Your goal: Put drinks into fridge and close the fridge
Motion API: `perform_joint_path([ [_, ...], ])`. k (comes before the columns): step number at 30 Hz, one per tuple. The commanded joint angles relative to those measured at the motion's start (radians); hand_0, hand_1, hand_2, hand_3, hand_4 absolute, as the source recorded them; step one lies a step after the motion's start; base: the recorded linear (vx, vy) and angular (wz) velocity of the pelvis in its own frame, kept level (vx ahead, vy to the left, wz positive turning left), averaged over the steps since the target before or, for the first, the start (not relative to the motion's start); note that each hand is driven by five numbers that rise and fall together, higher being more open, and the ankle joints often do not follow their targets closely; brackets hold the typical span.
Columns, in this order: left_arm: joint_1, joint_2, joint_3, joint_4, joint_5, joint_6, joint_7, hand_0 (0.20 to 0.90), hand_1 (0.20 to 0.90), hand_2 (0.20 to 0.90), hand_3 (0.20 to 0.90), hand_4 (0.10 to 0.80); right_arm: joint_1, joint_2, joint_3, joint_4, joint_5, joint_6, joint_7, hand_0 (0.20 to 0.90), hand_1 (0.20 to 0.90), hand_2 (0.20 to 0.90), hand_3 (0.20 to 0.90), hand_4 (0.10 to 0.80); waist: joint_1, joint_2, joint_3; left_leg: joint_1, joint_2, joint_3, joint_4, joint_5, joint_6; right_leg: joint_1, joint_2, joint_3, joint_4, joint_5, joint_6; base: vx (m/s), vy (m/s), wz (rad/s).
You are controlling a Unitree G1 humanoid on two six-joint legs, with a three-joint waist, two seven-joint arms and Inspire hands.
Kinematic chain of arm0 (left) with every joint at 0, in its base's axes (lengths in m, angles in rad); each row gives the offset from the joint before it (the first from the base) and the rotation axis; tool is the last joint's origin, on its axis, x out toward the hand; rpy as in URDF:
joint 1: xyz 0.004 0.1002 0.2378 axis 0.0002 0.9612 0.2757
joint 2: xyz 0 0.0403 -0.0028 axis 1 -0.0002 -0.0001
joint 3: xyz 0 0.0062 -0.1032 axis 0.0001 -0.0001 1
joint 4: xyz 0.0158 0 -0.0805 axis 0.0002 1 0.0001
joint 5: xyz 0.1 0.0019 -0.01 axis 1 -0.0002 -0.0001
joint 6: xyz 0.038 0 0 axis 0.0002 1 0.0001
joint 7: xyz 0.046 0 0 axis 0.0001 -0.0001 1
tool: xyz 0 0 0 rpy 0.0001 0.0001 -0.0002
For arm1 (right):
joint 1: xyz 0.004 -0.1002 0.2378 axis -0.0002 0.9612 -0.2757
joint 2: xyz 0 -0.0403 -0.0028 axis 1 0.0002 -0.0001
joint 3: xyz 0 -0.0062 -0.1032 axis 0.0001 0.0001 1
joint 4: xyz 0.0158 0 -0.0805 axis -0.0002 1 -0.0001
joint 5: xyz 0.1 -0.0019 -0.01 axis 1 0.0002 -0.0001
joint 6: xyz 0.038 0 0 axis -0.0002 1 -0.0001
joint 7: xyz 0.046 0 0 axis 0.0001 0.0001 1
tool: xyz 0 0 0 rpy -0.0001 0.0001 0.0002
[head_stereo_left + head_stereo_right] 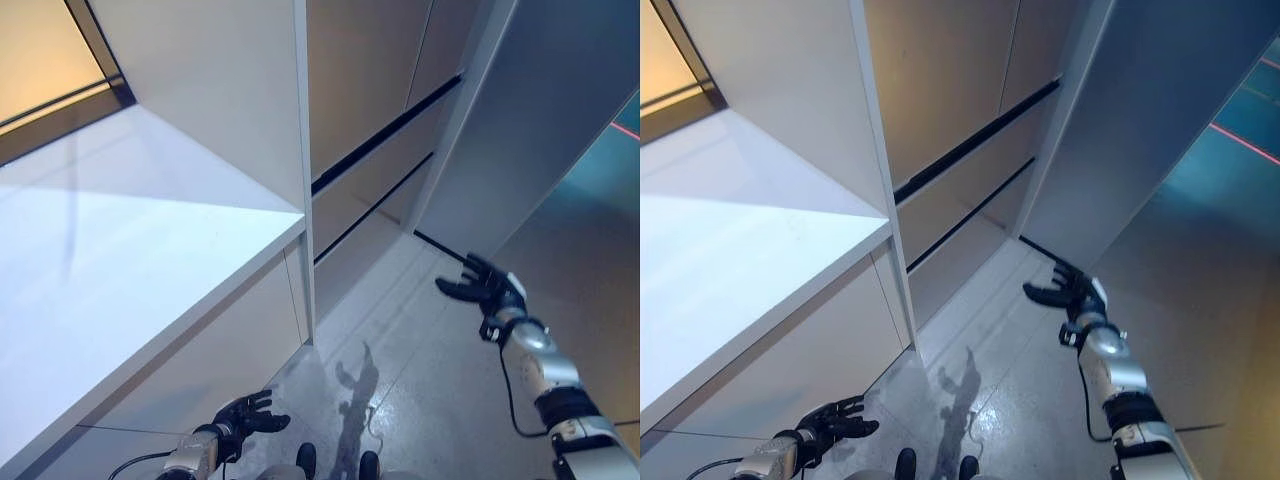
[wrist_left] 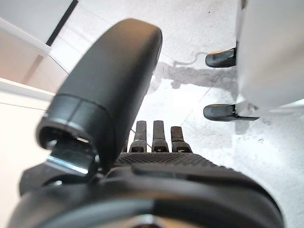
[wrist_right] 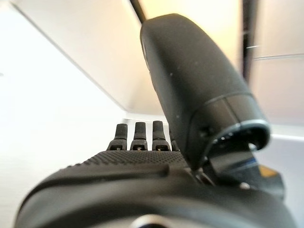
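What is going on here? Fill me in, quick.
Nothing is being handled right now. Both hands are empty with fingers relaxed: the left hand hangs low beside the white counter, and the right hand reaches out near the bottom of the grey panel beside the closed fridge. No drinks are in view.

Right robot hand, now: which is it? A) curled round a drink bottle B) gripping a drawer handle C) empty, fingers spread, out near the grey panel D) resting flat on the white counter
C: the right robot hand is held out over the floor with fingers spread and nothing in them, close to the foot of the tall grey panel; no drink shows in any view.
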Motion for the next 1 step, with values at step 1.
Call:
perform_joint_path([
  [1, 0.052, -0.008, 0.028, 0.063, -0.005, -0.003, -0.01, 0.9, 0.9, 0.9, 0.9, 0.8, 0.041, -0.004, -0.021, 0.019, -0.066, -0.055, 0.069, 0.9, 0.9, 0.9, 0.9, 0.8, 0.007, 0.007, -0.082, -0.032, 0.007, 0.061, 0.078, -0.083, -0.024, -0.076, 0.023, -0.02, 0.069, 0.007, 0.004, 0.0, 0.0, 0.0],
])
